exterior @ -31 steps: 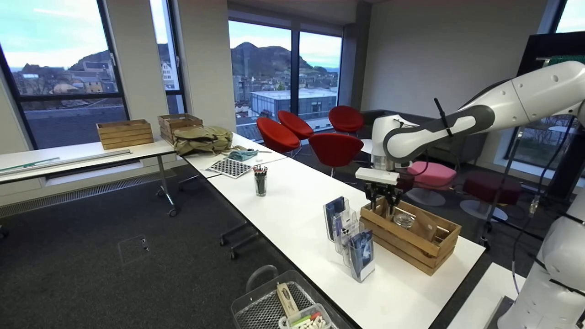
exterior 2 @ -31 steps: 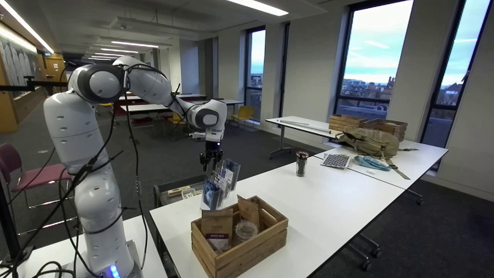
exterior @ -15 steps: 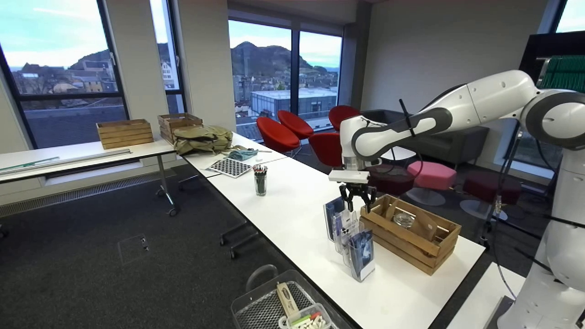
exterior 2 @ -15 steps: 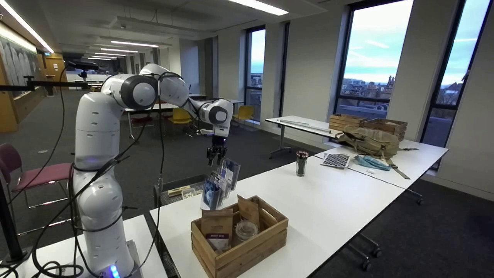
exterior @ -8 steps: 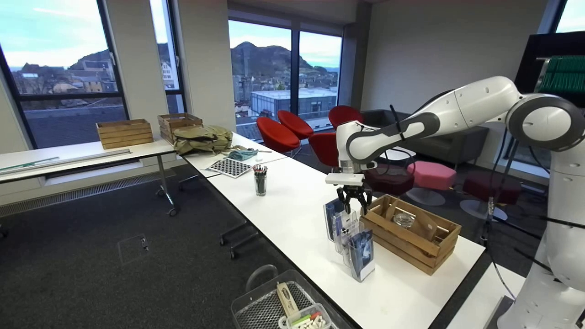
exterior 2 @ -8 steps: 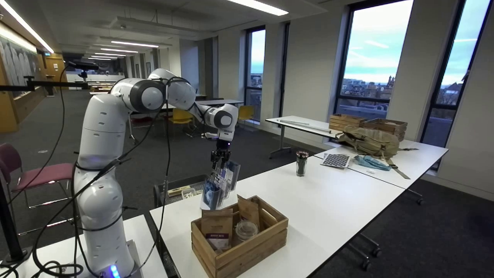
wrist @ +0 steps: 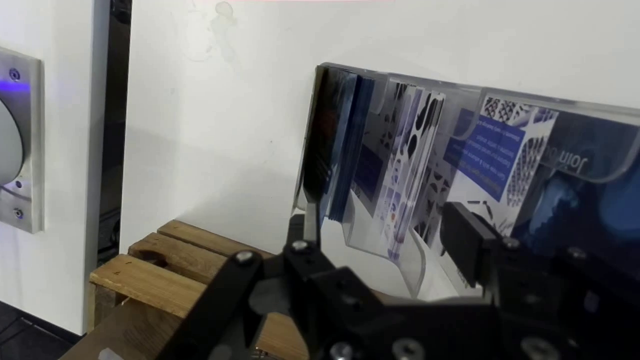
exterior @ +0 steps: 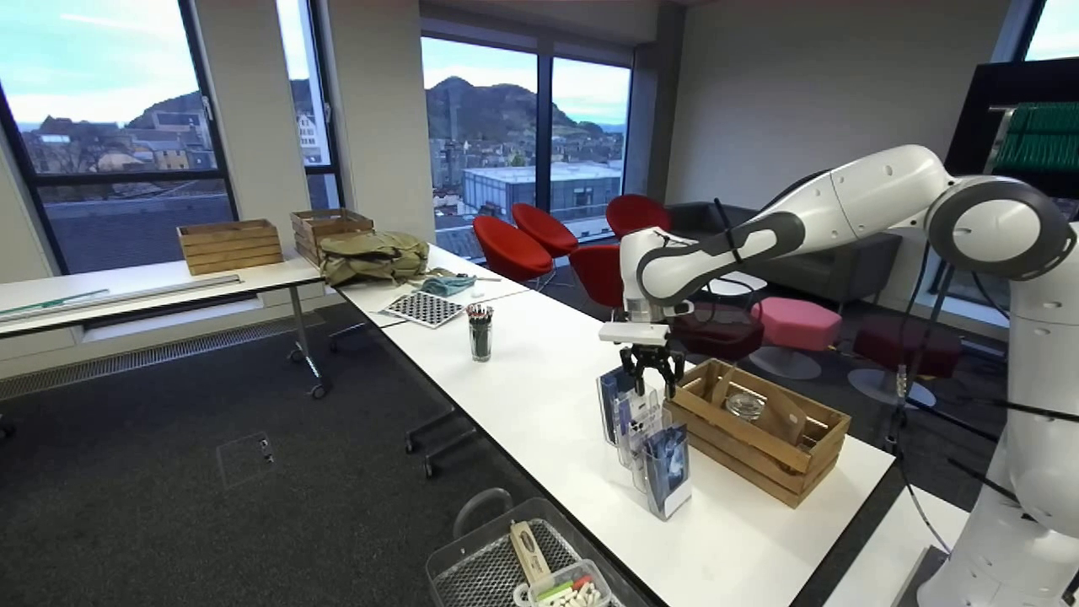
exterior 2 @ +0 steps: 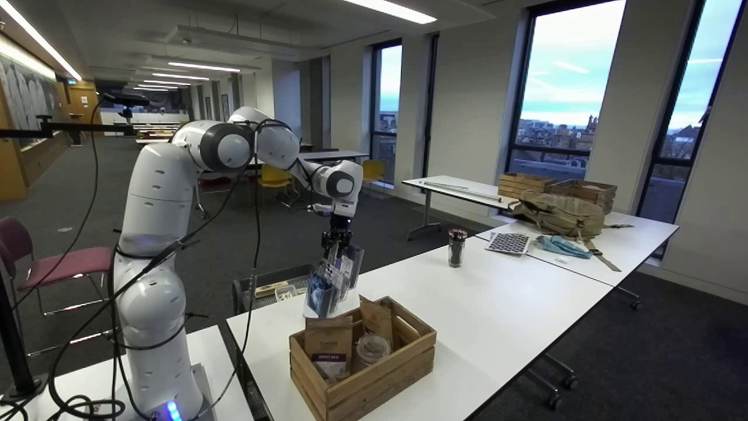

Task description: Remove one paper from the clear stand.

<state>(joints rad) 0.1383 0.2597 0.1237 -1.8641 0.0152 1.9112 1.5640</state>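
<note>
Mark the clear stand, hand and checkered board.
Clear stand (wrist: pixel 459 101), in the wrist view: bare patch of a panel.
Hand (exterior: pixel 656 390), in an exterior view: midway between its fingertips.
Checkered board (exterior: pixel 425 310), in an exterior view: middle of its face.

Wooden crate (exterior: pixel 735 452) crowds clear stand (exterior: pixel 645 443) on one side; room toward glass (exterior: pixel 481 339) (along tabletop (exterior: pixel 539 384)).

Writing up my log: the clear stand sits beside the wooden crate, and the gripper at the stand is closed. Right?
Not closed: the wrist view shows the gripper open, its fingers apart. The clear stand does sit beside the wooden crate.
</note>
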